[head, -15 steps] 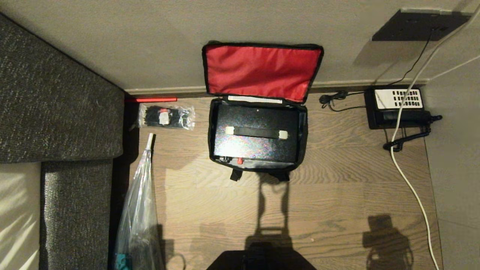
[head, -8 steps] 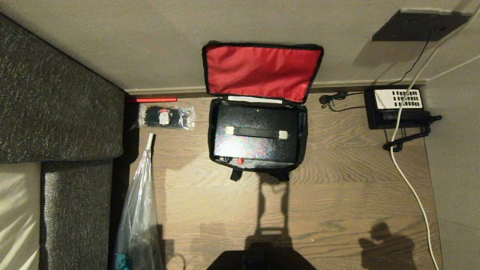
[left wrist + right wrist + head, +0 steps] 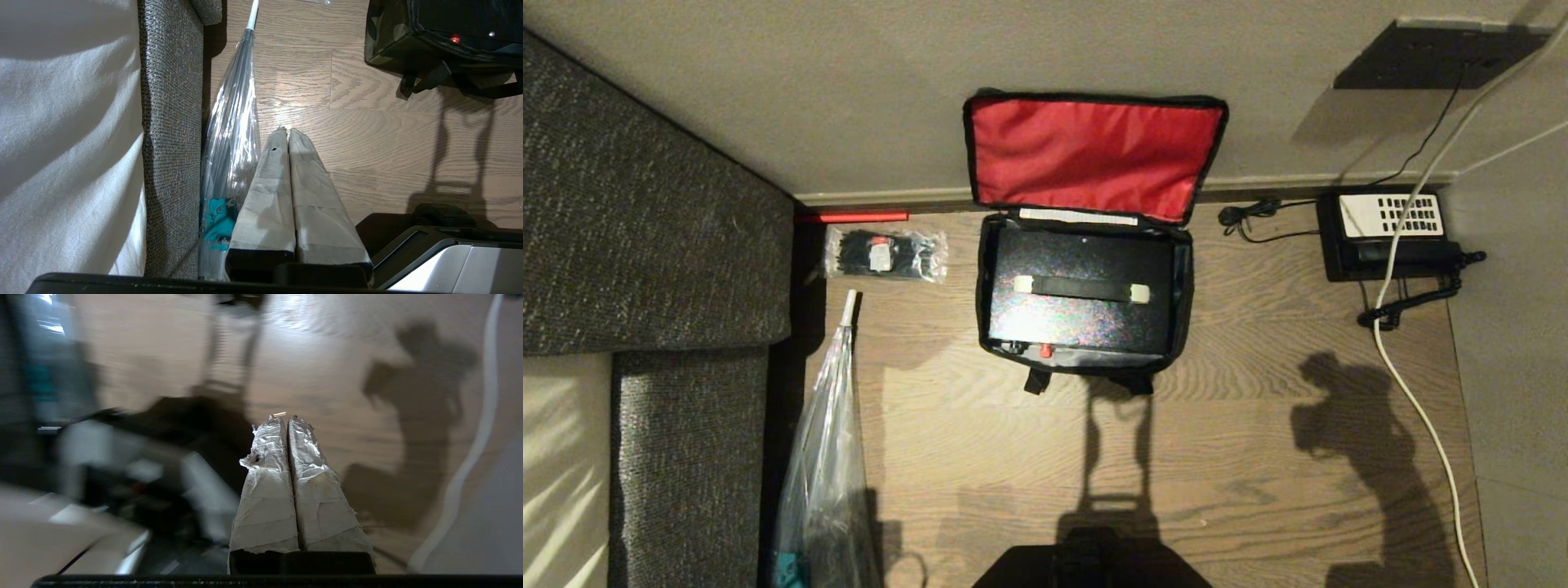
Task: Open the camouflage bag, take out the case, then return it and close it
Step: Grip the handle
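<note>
The camouflage bag (image 3: pixel 1186 286) lies open on the wood floor against the wall, its red-lined lid (image 3: pixel 1094 155) propped up against the wall. The black case (image 3: pixel 1082 314) sits inside it, handle up, with a small red knob (image 3: pixel 1045 350) on its near edge. The left wrist view catches the bag's green corner (image 3: pixel 386 38) and straps. My left gripper (image 3: pixel 284 131) is shut and empty, raised beside the sofa. Over bare floor near the base, my right gripper (image 3: pixel 286 418) is shut and empty too. Neither gripper shows in the head view; only the right arm's shadow (image 3: pixel 1364 441) falls right of the bag.
A dark grey sofa (image 3: pixel 645 245) fills the left side. A clear folded umbrella (image 3: pixel 829 441) lies along it. A packet of black ties (image 3: pixel 886 255) is left of the bag. A black telephone (image 3: pixel 1388 237) with cords and a white cable (image 3: pixel 1413 400) is at the right.
The right arm's shadow has grown and slid up the floor toward the telephone side. The bag, the case and the left arm have not moved.
</note>
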{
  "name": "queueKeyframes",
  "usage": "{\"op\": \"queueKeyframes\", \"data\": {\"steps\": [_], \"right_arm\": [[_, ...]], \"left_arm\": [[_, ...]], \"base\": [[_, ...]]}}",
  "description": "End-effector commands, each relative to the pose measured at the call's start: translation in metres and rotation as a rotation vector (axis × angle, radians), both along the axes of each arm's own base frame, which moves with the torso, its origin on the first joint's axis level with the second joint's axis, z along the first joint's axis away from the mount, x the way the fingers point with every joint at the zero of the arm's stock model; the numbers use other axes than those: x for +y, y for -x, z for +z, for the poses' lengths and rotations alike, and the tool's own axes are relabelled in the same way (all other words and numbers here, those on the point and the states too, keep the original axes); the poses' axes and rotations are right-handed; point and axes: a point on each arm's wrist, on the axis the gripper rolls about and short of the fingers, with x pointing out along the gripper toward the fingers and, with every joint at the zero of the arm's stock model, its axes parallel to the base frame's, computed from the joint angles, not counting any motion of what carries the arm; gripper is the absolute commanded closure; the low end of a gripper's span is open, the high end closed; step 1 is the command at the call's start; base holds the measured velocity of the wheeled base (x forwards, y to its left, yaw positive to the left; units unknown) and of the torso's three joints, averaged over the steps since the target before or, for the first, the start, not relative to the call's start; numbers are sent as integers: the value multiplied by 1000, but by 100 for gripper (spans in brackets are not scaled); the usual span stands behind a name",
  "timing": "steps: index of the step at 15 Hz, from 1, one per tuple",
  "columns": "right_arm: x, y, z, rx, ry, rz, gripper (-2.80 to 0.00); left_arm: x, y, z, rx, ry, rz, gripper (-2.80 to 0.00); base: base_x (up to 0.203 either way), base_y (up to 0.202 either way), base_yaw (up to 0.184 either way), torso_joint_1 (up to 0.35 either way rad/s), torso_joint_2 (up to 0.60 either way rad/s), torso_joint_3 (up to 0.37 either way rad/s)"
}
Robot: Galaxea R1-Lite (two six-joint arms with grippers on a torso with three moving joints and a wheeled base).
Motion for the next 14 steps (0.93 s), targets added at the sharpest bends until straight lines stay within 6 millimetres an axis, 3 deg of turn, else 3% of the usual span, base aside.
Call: {"op": "queueKeyframes", "data": {"steps": [1, 4, 5, 7, 9, 12, 14], "right_arm": [[8, -111, -24, 257, 88, 17, 0], [34, -188, -50, 308, 178, 86, 0], [50, -210, -58, 282, 206, 112, -280], [93, -242, -69, 208, 275, 133, -280], [138, -261, -68, 83, 371, 68, -280], [189, -252, -58, -89, 477, 158, -280], [206, -241, -61, -214, 621, 219, -280]], "left_arm": [[0, 0, -1, 1, 1, 1, 0], [0, 0, -1, 1, 1, 1, 0], [0, 0, -1, 1, 0, 1, 0], [0, 0, -1, 1, -1, 1, 0], [0, 0, -1, 1, 0, 1, 0], [0, 0, -1, 1, -1, 1, 0], [0, 0, -1, 1, -1, 1, 0]], "base": [[0, 0, 0, 0, 0, 0], [0, 0, 0, 0, 0, 0], [0, 0, 0, 0, 0, 0], [0, 0, 0, 0, 0, 0], [0, 0, 0, 0, 0, 0], [0, 0, 0, 0, 0, 0], [0, 0, 0, 0, 0, 0]]}}
